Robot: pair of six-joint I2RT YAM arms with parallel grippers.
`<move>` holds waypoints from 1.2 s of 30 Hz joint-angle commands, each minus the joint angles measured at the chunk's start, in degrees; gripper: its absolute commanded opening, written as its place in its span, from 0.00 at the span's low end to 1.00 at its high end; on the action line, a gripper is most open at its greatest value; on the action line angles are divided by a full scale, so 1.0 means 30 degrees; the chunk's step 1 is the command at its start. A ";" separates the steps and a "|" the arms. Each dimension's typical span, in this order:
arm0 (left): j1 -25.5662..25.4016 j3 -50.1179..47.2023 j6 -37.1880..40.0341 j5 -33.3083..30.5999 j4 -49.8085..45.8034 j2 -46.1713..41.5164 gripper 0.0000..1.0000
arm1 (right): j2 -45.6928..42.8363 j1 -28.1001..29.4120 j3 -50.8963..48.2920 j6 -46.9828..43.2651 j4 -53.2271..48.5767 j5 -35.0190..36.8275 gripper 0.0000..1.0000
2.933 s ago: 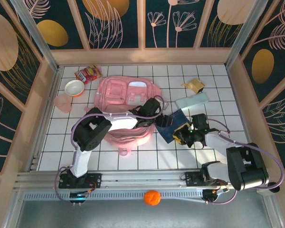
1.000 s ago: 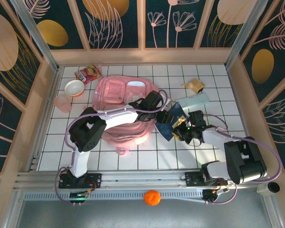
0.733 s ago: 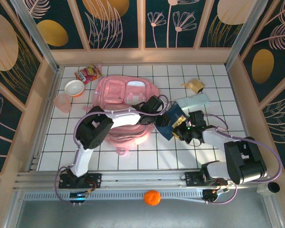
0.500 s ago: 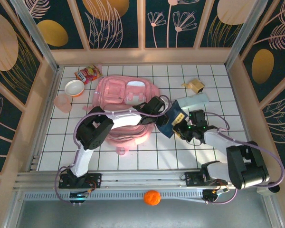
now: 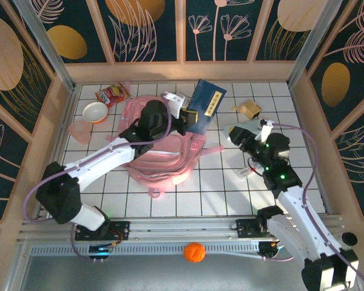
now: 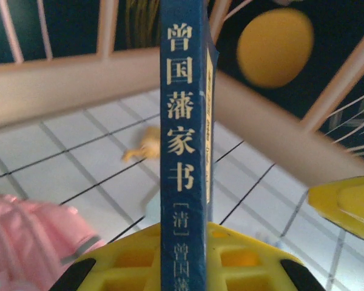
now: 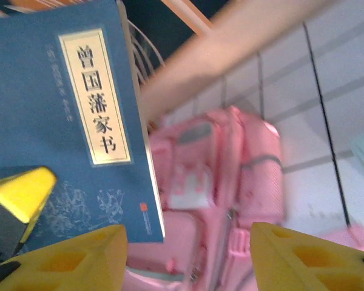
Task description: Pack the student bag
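- At the very front, past the metal rail [image 5: 170, 229], an orange ball [image 5: 194, 251] sits by itself.
- On the right side of the white tiled surface [image 5: 218, 182], the right pincer [image 5: 249, 138] hangs above the tiles. Its 2 yellow fingers [image 7: 67, 254] are wide apart and nothing is between them.
- The pink student bag [image 5: 161, 154] lies flat in the middle of the surface, with its front pockets facing up.
- A pale blue case [image 5: 253, 126] lies right by the right pincer.
- A pink cup [image 5: 80, 130] stands left of the bag.
- Over the far end of the bag, the left pincer [image 5: 183, 116] is squeezed tight on a blue book [image 5: 203, 104] with gold writing. The book is up in the air.
- Far back on the left are an orange and white bowl [image 5: 95, 112] and then a snack packet [image 5: 112, 94].
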 commanded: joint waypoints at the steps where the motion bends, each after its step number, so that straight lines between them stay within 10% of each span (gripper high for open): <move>1: 0.0228 -0.1850 -0.1704 0.3723 0.4171 -0.0812 0.00 | -0.0670 -0.0013 0.0245 -0.2841 0.2916 -0.1266 0.56; 9: 0.0290 -0.6406 -0.5613 0.7155 1.1534 -0.2237 0.00 | 0.0926 -0.0013 -0.0431 -0.3257 0.7402 -0.7899 0.64; 28: 0.0288 -0.8433 -0.9904 0.7010 1.7701 -0.2397 0.00 | 0.2924 0.0429 -0.3654 0.2083 1.8574 -1.2176 0.66; 36: 0.0283 -0.7609 -1.1903 0.8492 1.9432 -0.0820 0.00 | 0.3911 0.1263 -0.2927 0.1535 1.8103 -1.2863 0.63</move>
